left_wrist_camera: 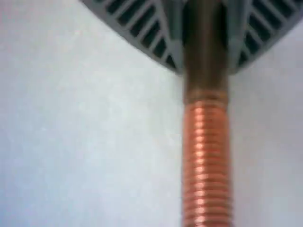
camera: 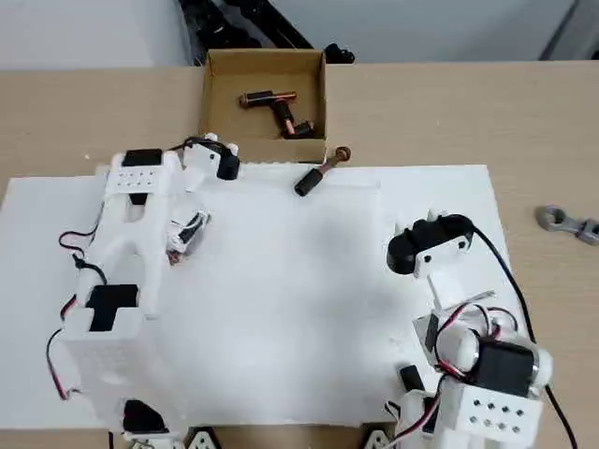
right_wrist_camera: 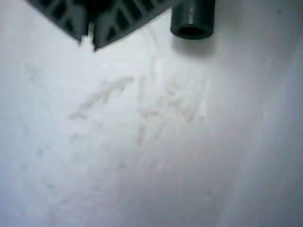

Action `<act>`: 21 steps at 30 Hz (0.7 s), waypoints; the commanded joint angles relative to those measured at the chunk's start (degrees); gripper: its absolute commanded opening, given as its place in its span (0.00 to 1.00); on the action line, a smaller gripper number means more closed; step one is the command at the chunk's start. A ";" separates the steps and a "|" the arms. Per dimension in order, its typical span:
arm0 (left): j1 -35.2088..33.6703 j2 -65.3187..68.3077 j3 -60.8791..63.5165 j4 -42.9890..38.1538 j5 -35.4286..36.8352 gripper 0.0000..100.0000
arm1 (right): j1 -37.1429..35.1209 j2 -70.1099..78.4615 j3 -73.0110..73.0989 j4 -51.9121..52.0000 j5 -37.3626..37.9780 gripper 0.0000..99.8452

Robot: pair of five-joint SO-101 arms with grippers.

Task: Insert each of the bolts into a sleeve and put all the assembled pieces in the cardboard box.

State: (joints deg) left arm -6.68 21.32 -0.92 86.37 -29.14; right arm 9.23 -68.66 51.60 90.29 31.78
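Cardboard box (camera: 225, 126) at the far edge of the table (camera: 543, 122) holds what look like two finished pieces (camera: 268, 97) in the high view. A third piece (camera: 320, 172), which also looks assembled, lies just outside the box's near corner on the white sheet (camera: 299, 309), so you have that one yet to drop in. Your left arm (camera: 131, 253) stands near the box, and your right arm (camera: 449, 309) is well apart across the sheet.

Left wrist view: the left gripper (left_wrist_camera: 206, 56) is clamped on a copper bolt (left_wrist_camera: 206, 165). Its threaded end hangs bare over the sheet, with no sleeve on it.

Right wrist view: a dark sleeve (right_wrist_camera: 192, 19) sits just beside the right gripper (right_wrist_camera: 102, 28), open end toward the camera. You cannot tell whether the claw grips it. By the look of it, this pair is not yet joined or boxed.
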 commanded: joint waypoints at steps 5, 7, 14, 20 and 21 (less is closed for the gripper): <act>6.24 -24.26 -4.79 14.24 -11.25 0.01 | 0.48 0.13 -0.26 -0.40 0.00 0.01; 6.77 -29.80 -2.51 14.24 -19.08 0.01 | 0.48 0.22 -0.26 -0.40 0.00 0.01; 2.73 -33.32 9.01 13.98 -47.38 0.01 | 0.57 0.22 -0.26 -0.40 0.00 0.01; -6.95 -20.84 13.14 5.63 -54.59 0.01 | 0.31 0.22 -0.26 -0.40 0.00 0.01; -8.00 -18.20 13.14 4.04 -54.59 0.01 | 0.31 0.22 -0.18 -0.57 0.00 0.01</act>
State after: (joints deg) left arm -11.52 -1.54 12.18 94.90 -81.27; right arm 9.23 -68.66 51.60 90.29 31.78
